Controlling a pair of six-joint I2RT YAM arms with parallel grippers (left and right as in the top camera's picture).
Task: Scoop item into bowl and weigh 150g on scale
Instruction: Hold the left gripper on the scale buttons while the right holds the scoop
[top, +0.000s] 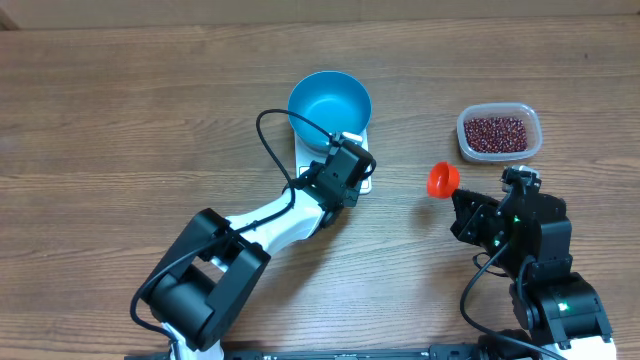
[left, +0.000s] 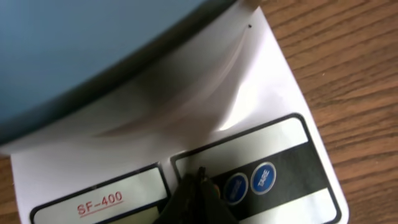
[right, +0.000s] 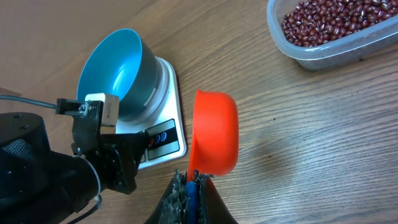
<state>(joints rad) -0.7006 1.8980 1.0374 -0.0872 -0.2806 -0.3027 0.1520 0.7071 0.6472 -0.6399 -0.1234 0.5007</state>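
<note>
The glossy round blue bowl (right: 115, 68) sits on the flat white scale (left: 205, 112); the left gripper (left: 199, 183), fingers pressed together, seems to touch its button panel. The right gripper (right: 191, 186) pinches the orange scoop (right: 214, 134) (blue handle); 1 clear tub (right: 348, 53) holds red-brown beans (right: 323, 22)

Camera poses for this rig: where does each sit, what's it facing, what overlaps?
Overhead: fixed above the table, looking straight down; bowl on scale, beans, scoop, left arm, right arm.
Left wrist: on left arm, close above the scale's buttons; left fingers shut, at bottom edge.
Right wrist: on right arm, facing across the table; right fingers shut on the scoop's handle; left arm visible.
Shared: bowl and scale in all three.
</note>
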